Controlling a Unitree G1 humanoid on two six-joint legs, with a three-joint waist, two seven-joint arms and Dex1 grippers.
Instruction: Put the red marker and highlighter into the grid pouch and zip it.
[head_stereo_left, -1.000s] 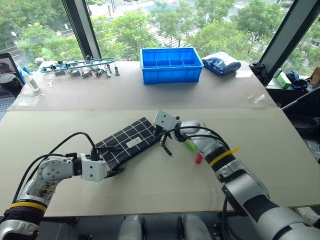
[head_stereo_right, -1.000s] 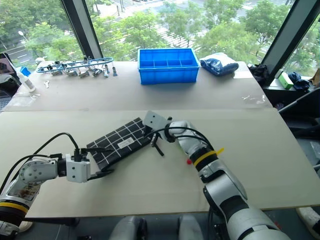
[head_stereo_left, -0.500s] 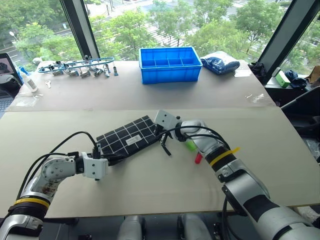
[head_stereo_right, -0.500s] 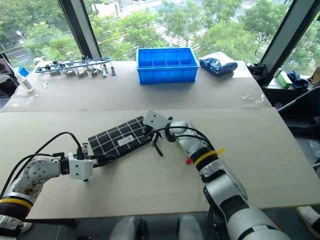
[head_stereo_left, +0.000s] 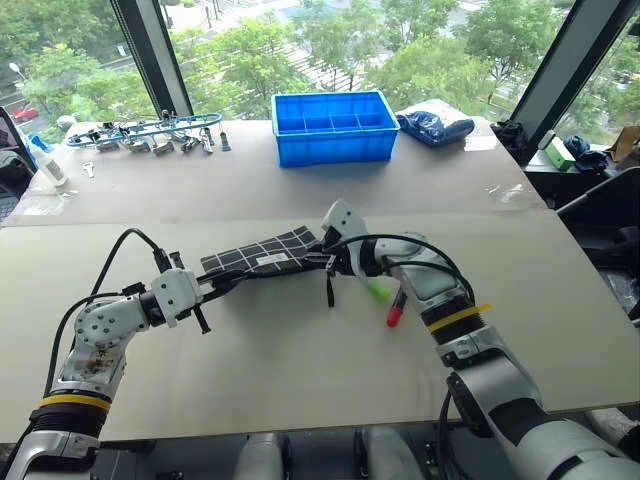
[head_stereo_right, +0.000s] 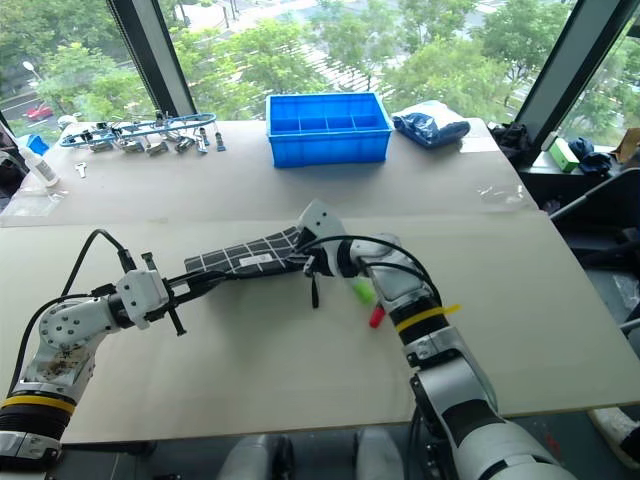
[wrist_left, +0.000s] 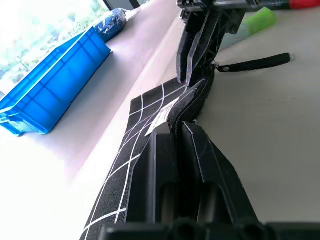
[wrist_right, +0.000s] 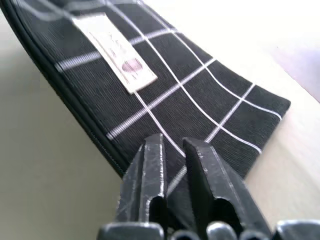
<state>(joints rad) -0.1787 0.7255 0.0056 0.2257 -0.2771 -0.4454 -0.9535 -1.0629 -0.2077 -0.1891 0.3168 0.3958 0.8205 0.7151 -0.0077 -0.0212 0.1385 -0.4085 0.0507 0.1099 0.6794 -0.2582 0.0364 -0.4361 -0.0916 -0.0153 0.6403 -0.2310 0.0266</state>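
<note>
- Pale matte desk (head_stereo_left: 300, 370) in front of big windows with trees outside; a second desk behind carries a blue plastic divided bin (head_stereo_left: 338, 126), a row of metal tools (head_stereo_left: 150, 135) and a crumpled blue bag (head_stereo_left: 440, 122).
- Grid pouch (head_stereo_left: 262, 262): flat black woven fabric, white grid lines, small white label; lifted off the desk and hanging between the two claws, seen nearly edge-on.
- Its black pull strap (head_stereo_left: 329, 287) dangles from the right end.
- Left claw (head_stereo_left: 212, 290): fingers pressed together, pinching the pouch's left end along the zipper edge.
- Right claw (head_stereo_right: 312, 262): at the pouch's right end by the zipper; fingers with a gap between them in the right wrist view, over the fabric. Cannot tell if it is gripping or letting go.
- Highlighter (head_stereo_left: 380, 291): stubby light green plastic, lying on the desk just beside the right forearm, outside the pouch.
- Red marker (head_stereo_left: 396, 310): red cap end showing, on the desk near the highlighter, partly under the right arm, also outside the pouch.
- Progress: early. Neither pen is in and nothing is zipped.
- How far the zipper is open is hard to read; the left wrist view shows its seam running along the top edge.
- Left to do: open the mouth, insert both pens, pull the strap shut.
</note>
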